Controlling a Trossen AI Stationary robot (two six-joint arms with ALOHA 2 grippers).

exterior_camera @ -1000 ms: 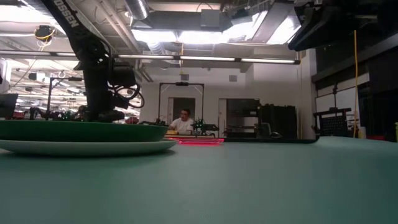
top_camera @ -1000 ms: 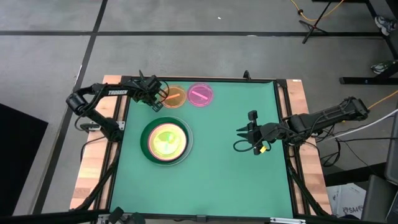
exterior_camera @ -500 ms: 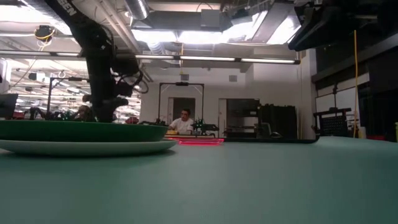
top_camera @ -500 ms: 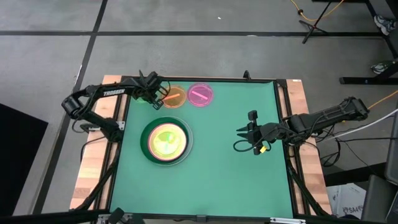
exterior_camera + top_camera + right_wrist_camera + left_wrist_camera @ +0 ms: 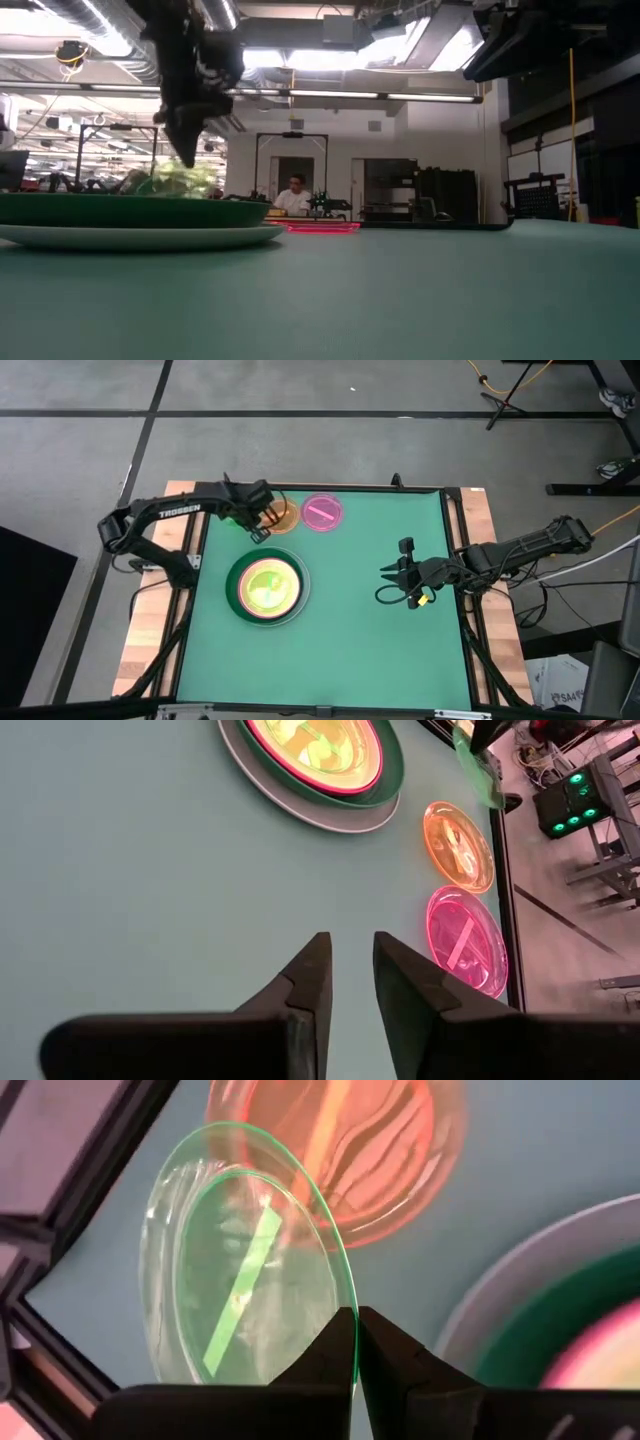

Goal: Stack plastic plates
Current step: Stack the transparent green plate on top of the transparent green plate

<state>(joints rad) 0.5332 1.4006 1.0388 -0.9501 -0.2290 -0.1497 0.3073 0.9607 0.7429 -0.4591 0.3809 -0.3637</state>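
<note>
My left gripper [image 5: 256, 523] is over the table's far left part, shut on a small translucent green plate [image 5: 240, 1280] that shows tilted in the left wrist view. A small orange plate [image 5: 284, 515] and a small pink plate [image 5: 322, 512] lie flat on the table beside it. Nearer sits the stack [image 5: 266, 587]: a white plate at the bottom, then dark green, magenta, and a yellow-green one on top. My right gripper [image 5: 408, 582] waits open over the table's right half. My left gripper pinches the green plate's rim [image 5: 348, 1342] between its two fingers, one finger on each face. The plate is lifted clear of the table and tilted steeply. In the low view it hangs below the fingers [image 5: 188, 140] as a blurred green shape [image 5: 178, 180].
The green mat [image 5: 350, 640] has free room in its middle and near part. A wooden border and black frame rails [image 5: 190, 550] run along the left and right edges. Beyond the far edge, a person [image 5: 295, 195] sits in the room.
My left gripper has risen from table height at the far left and shifted slightly toward the orange plate. The green plate has come up with it, from lying on the table to lifted clear and tilted. The right arm has kept still.
</note>
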